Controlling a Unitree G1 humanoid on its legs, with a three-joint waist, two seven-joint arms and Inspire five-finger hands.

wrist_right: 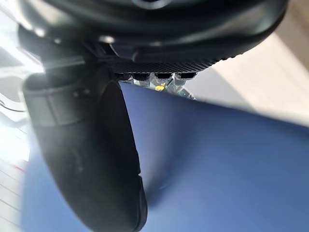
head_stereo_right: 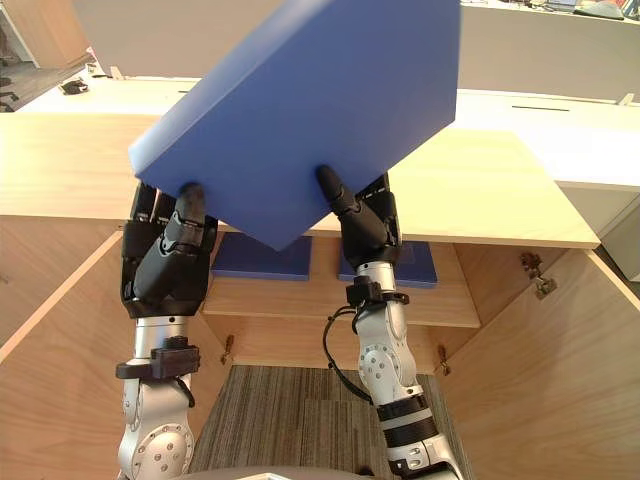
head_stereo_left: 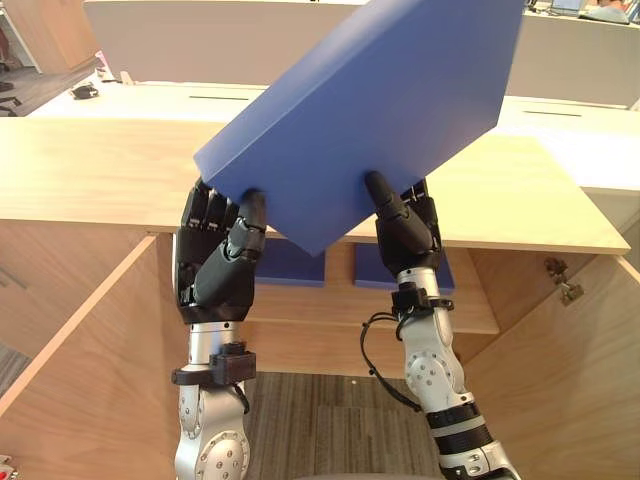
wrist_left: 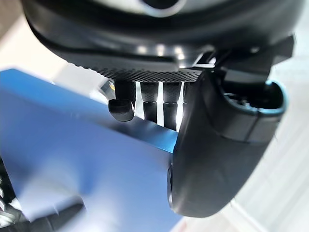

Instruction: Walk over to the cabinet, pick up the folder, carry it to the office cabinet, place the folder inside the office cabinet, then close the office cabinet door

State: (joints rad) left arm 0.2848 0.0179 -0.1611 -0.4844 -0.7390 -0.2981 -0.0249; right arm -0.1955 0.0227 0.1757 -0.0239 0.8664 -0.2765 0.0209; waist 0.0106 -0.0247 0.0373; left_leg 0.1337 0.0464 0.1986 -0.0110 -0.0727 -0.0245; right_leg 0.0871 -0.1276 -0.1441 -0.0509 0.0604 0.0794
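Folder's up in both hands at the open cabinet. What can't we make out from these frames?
1. Left hand and right hand: fingertips hidden behind the folder in both eye views.
2. Folder's top corner: cut off by the upper edge of both eye views.
3. Two blue folders on the shelf: partly covered by the hands and the held folder.
4. Cabinet doors: run off the side edges.

Grey striped carpet (head_stereo_right: pixel 270 420) covers the floor. Farther back, a white desk (head_stereo_left: pixel 150 100) stands before a grey partition (head_stereo_left: pixel 180 40). Light is bright and even.
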